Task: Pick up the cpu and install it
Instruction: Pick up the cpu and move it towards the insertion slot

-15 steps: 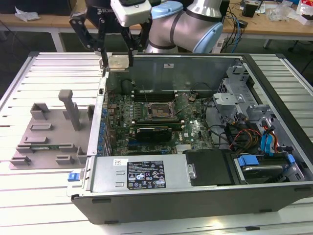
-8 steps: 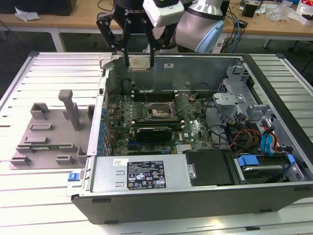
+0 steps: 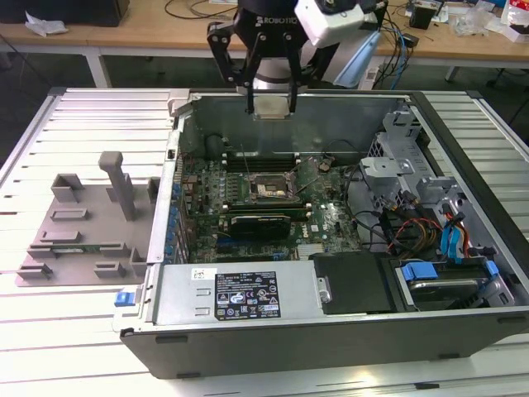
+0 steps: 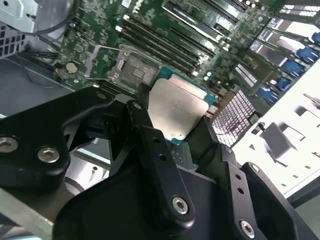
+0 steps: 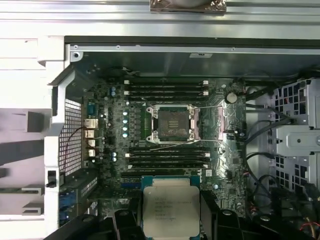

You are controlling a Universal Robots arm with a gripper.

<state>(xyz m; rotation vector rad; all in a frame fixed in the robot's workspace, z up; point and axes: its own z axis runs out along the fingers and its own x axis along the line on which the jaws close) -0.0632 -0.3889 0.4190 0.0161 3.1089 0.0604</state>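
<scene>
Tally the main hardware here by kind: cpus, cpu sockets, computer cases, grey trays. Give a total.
cpu: 1, between the jaws of the gripper
cpu socket: 1
computer case: 1
grey tray: 1
Total: 4

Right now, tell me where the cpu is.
The cpu is clamped in the pincer, hanging over the open computer case in the exterior view, above and apart from the empty socket on the green board.
</scene>
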